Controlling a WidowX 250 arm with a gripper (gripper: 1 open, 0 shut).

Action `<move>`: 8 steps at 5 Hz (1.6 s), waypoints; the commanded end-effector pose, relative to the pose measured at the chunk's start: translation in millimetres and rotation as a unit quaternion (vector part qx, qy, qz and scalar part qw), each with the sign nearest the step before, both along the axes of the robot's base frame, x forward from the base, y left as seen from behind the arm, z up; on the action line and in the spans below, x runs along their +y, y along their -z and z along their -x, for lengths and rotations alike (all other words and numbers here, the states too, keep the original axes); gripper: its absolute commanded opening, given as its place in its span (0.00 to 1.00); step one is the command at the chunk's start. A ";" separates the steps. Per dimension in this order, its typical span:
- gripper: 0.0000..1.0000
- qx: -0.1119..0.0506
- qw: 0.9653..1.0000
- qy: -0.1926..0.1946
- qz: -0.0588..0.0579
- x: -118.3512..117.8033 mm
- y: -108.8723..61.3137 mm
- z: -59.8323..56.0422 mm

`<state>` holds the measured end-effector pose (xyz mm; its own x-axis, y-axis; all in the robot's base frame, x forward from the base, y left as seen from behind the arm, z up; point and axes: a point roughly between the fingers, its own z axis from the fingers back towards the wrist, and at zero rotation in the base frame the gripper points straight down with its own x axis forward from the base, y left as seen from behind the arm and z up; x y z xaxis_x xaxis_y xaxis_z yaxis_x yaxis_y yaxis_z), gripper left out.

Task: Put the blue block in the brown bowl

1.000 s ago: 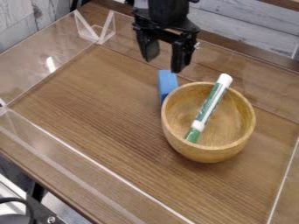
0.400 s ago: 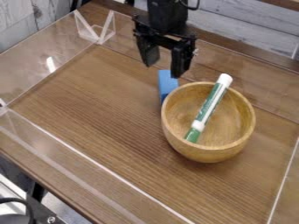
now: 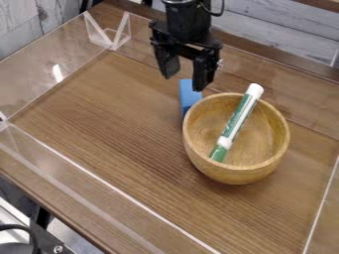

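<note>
The blue block (image 3: 188,96) lies on the wooden table just left of the brown bowl (image 3: 236,137), touching or nearly touching its rim. My black gripper (image 3: 185,71) hangs pointing down right above the block, its two fingers spread open with nothing between them. The fingertips sit slightly above the block's top. A white-and-green tube (image 3: 237,122) leans inside the bowl, with its white end resting on the far rim.
Clear acrylic walls (image 3: 54,69) fence the wooden table (image 3: 106,129) on the left, front and right. A clear bracket (image 3: 106,35) stands at the back left. A white panelled wall runs behind.
The gripper has shifted slightly left and a touch lower over the block, still open. Block, bowl and tube have not moved.
</note>
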<state>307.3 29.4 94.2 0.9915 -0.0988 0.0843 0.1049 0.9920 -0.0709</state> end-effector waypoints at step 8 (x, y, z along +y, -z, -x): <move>1.00 -0.029 1.000 0.001 0.008 -7.1 25.5 -15.8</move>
